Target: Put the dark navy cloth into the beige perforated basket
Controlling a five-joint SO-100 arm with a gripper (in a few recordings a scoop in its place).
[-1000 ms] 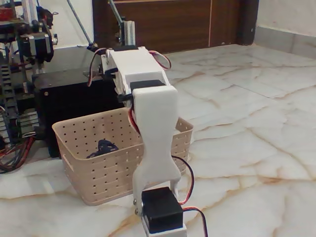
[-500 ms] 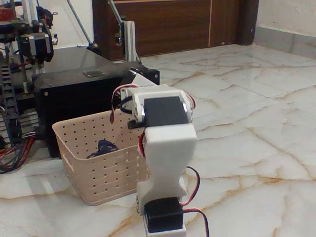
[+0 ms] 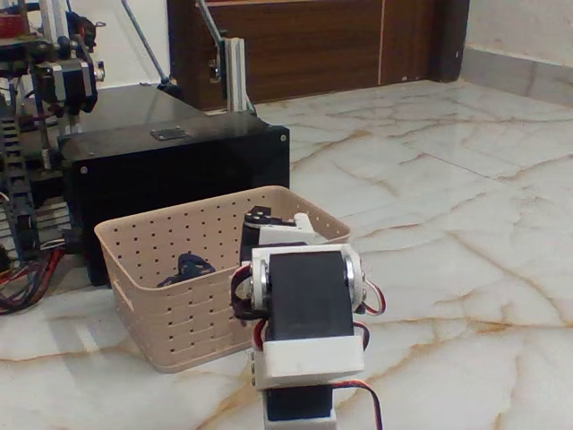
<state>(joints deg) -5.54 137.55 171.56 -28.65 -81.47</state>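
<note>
In the fixed view the dark navy cloth (image 3: pixel 188 268) lies bunched inside the beige perforated basket (image 3: pixel 170 313), toward its left half (too crumpled to judge any long axis). My arm (image 3: pixel 304 322) sits folded low in front; my pincer's spread I cannot tell.

Marble floor (image 3: pixel 466 224); beige perforated basket (image 3: pixel 161 305), black box (image 3: pixel 170 170), arm base on it.
</note>
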